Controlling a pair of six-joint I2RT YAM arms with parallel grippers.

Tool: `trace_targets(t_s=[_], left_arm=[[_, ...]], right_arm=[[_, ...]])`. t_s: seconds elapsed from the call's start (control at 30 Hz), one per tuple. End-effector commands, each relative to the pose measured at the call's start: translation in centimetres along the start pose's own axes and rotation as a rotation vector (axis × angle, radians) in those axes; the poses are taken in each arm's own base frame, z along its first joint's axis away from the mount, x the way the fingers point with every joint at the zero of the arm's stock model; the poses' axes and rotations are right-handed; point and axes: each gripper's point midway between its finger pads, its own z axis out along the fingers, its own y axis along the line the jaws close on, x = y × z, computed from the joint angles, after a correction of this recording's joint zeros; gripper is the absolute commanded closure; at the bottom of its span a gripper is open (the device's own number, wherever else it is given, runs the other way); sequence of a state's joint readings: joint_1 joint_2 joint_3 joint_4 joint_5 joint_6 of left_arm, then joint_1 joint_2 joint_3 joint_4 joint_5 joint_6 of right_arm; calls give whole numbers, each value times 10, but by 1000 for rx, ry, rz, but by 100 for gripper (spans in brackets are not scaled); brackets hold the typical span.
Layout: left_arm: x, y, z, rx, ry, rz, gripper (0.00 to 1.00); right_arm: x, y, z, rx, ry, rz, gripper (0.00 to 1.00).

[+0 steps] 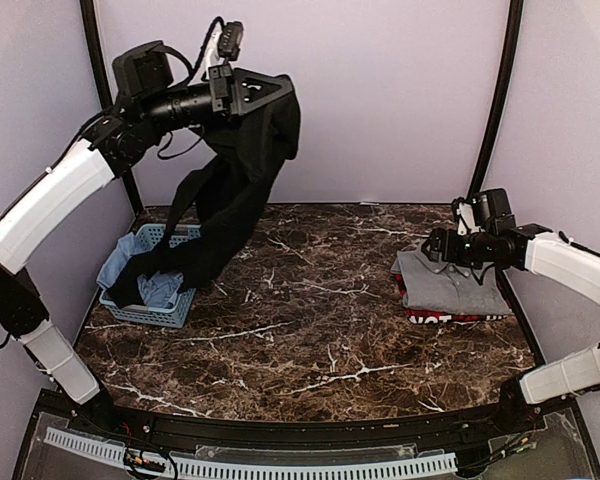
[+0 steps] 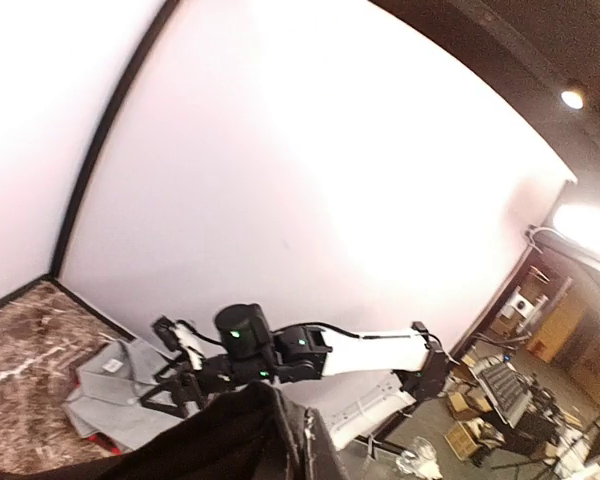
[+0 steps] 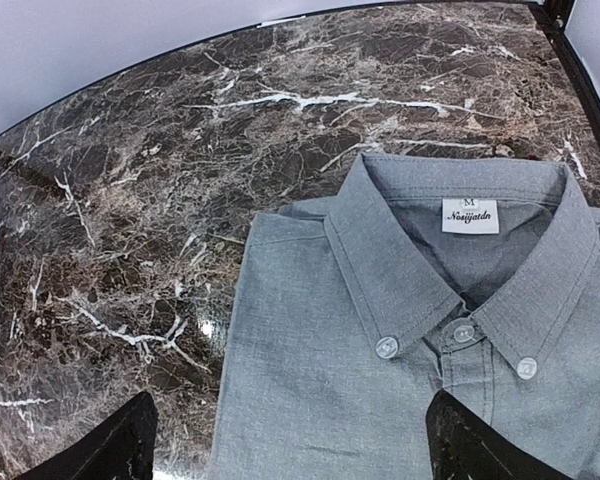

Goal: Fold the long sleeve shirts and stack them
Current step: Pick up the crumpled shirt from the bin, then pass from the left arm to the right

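Observation:
My left gripper (image 1: 252,95) is raised high at the back left, shut on the large black shirt (image 1: 230,200), which hangs down with its lower end in the basket. In the left wrist view the black cloth (image 2: 220,440) covers the fingers. A folded grey collared shirt (image 1: 452,285) lies at the right on a folded red-edged, white-lettered shirt (image 1: 430,317). My right gripper (image 1: 435,243) hovers open and empty just above the grey shirt's (image 3: 380,340) collar end, its dark fingertips (image 3: 105,450) spread to either side.
A light-blue lattice basket (image 1: 130,312) stands at the left and holds a pale blue cloth (image 1: 162,290). Black corner posts (image 1: 495,110) and lilac walls close in the back. The marble table (image 1: 310,320) stretches between basket and stack.

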State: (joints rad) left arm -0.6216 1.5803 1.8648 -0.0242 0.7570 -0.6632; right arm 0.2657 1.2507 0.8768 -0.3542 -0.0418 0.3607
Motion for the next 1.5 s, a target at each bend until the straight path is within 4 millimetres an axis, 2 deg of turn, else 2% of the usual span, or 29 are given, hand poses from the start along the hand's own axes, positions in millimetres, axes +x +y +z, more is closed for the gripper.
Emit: trace_targets(t_s=[0.0,0.1,0.27,0.37,0.43,0.53,0.63,0.8,0.9,0.97,1.03,1.07,1.13,1.2,1.27,1.33,1.4,1.43,1.47], left_arm=[[41,-13,47,167,130,-25,100],[70,9,69,159,186,-52,100],[122,67,102,118,281,-121,100],[152,97,114,94,350,-169,99],[163,105,117,95,369,-183,99],[167,107,118,110,373,-184,99],[167,105,118,122,376,-191,99],[170,101,117,144,394,-221,99],[173,100,116,149,404,-237,99],[177,100,115,152,413,-245,99],[179,99,113,151,419,-250,98],[180,99,112,150,419,-249,97],[181,99,110,145,419,-235,96],[179,99,107,132,418,-213,94],[176,102,105,97,409,-184,92],[171,108,99,43,397,-132,85],[163,118,88,-43,371,-84,71],[160,130,82,-117,352,-69,60],[154,135,69,-163,337,-44,55]], right_arm=[[-8,10,-12,-43,-41,-1,10],[-8,18,-15,-95,-46,-8,9],[-13,47,-35,-266,-113,-56,4],[-14,76,-56,-442,-158,-125,1],[-11,97,-70,-577,-174,-163,1],[-2,120,-83,-702,-187,-228,1],[15,141,-82,-756,-164,-320,1],[31,166,-72,-807,-131,-414,1],[33,180,-64,-817,-115,-457,2],[28,187,-56,-804,-113,-472,7],[24,194,-53,-820,-104,-489,19],[22,196,-52,-824,-104,-493,30],[15,201,-55,-835,-119,-505,60],[1,202,-60,-808,-160,-511,100],[-15,195,-64,-727,-199,-504,100],[-39,178,-67,-580,-236,-468,100],[-76,155,-82,-445,-314,-398,100],[-91,146,-93,-414,-344,-362,100],[-108,134,-105,-371,-384,-324,100]])
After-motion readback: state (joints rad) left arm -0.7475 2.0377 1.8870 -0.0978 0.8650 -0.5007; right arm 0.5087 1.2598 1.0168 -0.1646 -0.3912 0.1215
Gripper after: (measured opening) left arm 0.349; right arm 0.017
